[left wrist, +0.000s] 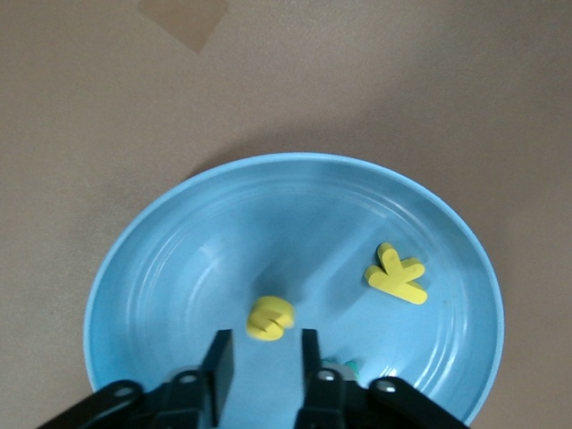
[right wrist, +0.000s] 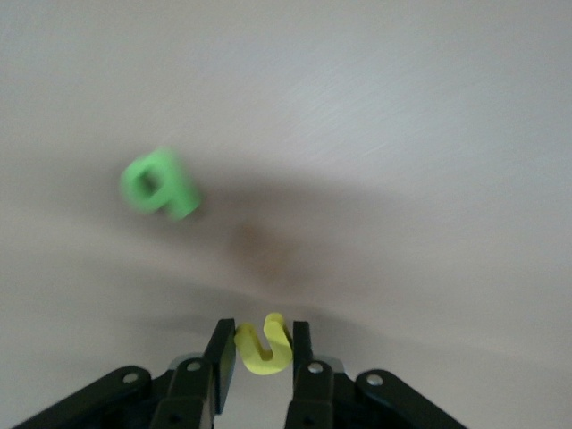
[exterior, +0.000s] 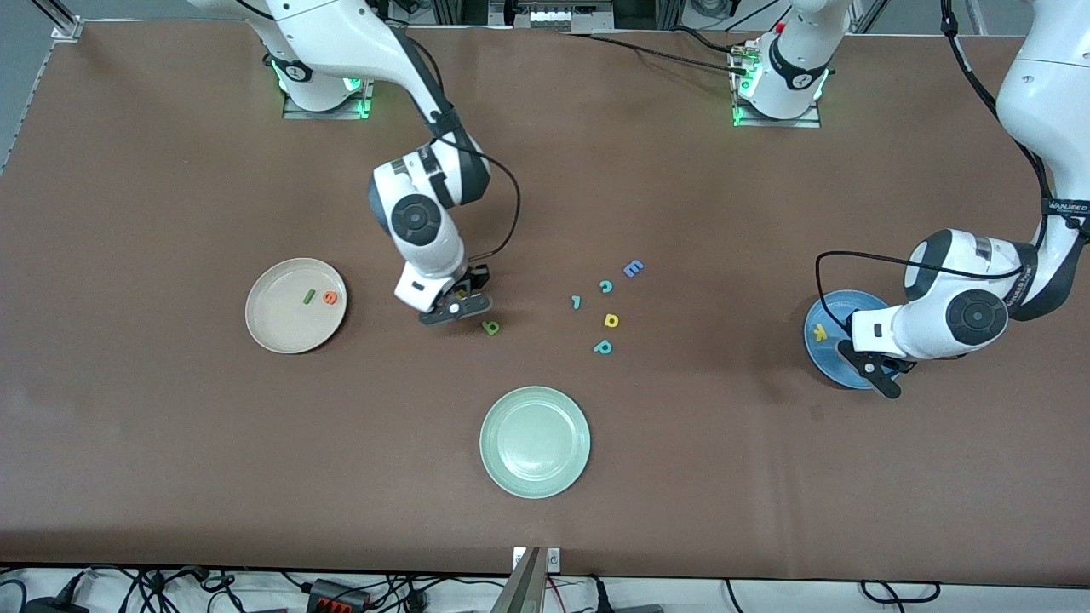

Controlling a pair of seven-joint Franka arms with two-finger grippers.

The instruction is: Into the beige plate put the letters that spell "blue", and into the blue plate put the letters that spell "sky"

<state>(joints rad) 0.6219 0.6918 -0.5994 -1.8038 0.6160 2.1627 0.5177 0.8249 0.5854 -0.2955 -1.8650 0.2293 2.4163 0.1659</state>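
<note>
Front view: beige plate (exterior: 295,306) holds "l" (exterior: 308,296) and "e" (exterior: 329,297); right tool (exterior: 458,308) clamps the "u" (right wrist: 264,343) — "b" (exterior: 490,327) left on the tabletop. Left tool (left wrist: 265,368), parted, over blue plate (left wrist: 179,250) — "s" (left wrist: 270,319), "k" (left wrist: 396,273) in.

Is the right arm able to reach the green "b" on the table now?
Probably not yet: the right gripper is shut on the yellow "u", so its fingers are occupied. The green "b" lies bare on the table right beside that gripper, with nothing over it.

A pale green plate (exterior: 535,441) sat on the brown bench (exterior: 170,426); a blue "E" (exterior: 633,269), teal "c" (exterior: 605,287) and teal "p" (exterior: 603,346) lay farther back.
</note>
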